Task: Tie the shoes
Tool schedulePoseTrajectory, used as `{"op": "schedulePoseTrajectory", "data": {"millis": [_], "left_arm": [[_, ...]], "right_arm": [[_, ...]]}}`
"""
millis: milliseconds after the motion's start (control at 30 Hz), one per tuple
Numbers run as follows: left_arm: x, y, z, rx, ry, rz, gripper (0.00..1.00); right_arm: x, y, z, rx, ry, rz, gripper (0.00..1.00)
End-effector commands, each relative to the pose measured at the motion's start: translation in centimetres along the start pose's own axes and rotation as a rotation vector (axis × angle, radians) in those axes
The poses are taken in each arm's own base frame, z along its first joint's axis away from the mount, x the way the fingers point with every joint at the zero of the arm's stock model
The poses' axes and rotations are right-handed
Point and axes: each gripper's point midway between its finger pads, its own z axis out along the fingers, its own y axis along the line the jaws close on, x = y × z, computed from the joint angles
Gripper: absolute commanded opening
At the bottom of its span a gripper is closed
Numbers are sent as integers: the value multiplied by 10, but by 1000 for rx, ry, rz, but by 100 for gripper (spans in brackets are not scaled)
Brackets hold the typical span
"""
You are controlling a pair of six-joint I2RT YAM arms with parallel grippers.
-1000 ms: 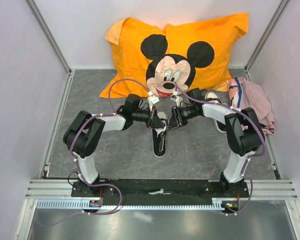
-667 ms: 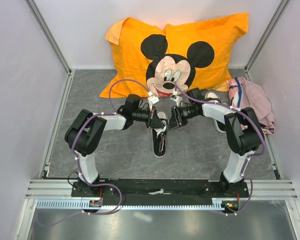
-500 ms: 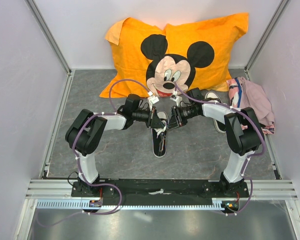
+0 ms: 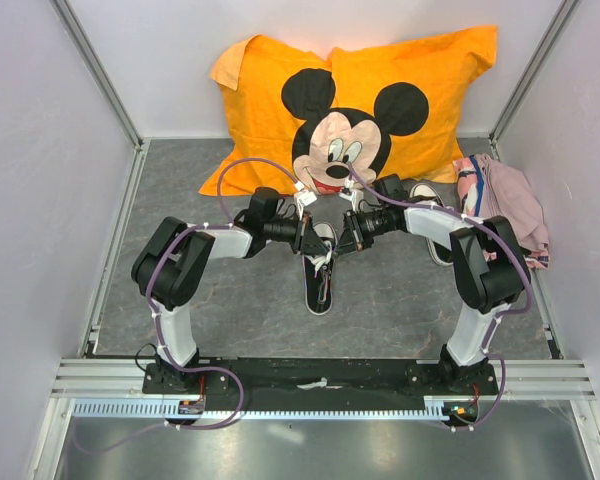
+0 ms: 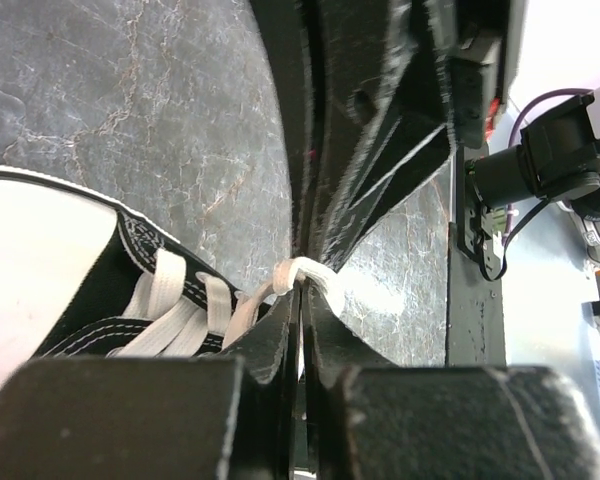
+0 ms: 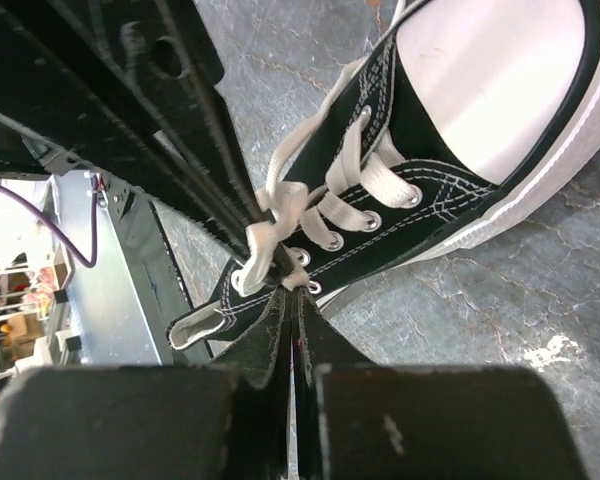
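Moved: right gripper (image 6: 288,280) closed since a second ago, pinching white lace (image 6: 265,225).
Left gripper (image 5: 302,295): clamped on lace loop (image 5: 305,272).
Sneaker (image 4: 320,280): on table (image 4: 230,320), between grippers.
Hidden: second sneaker (image 4: 426,192) mostly behind right arm (image 4: 480,260).
Room: Mickey Mouse pillow (image 4: 270,90) just behind; walls (image 4: 40,200) well apart.

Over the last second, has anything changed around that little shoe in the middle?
The right pincer closed onto the white lace of the shoe. The left arm's elbow edged slightly toward the middle. The left pincer stayed pinched on the lace; shoe and orange pillow did not move.
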Motion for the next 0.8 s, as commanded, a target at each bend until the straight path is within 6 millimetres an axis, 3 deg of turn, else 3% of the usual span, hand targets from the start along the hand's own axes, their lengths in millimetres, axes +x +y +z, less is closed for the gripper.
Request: {"op": "schedulePoseTrajectory", "data": {"millis": [0, 333, 500, 533, 600, 733, 767], "left_arm": [[-18, -4, -6, 15, -28, 23, 15], [-18, -6, -28, -22, -25, 44, 32], [-8, -4, -54, -58, 5, 63, 41], [-14, -4, -66, -77, -4, 94, 41], [-6, 1, -81, -108, 27, 147, 45], [-8, 42, -123, -315, 95, 271, 50], [-16, 50, -128, -330, 117, 377, 50]], "right_arm": [[-20, 15, -10, 10, -72, -125, 0], [-24, 11, -26, 77, -110, -128, 0], [-22, 7, -33, 119, -108, -131, 0], [-22, 7, -35, 124, -112, -136, 0], [-22, 6, -37, 145, -113, -134, 0], [-24, 8, -43, 175, -118, -170, 0], [-24, 7, -44, 181, -117, -169, 0]]}}
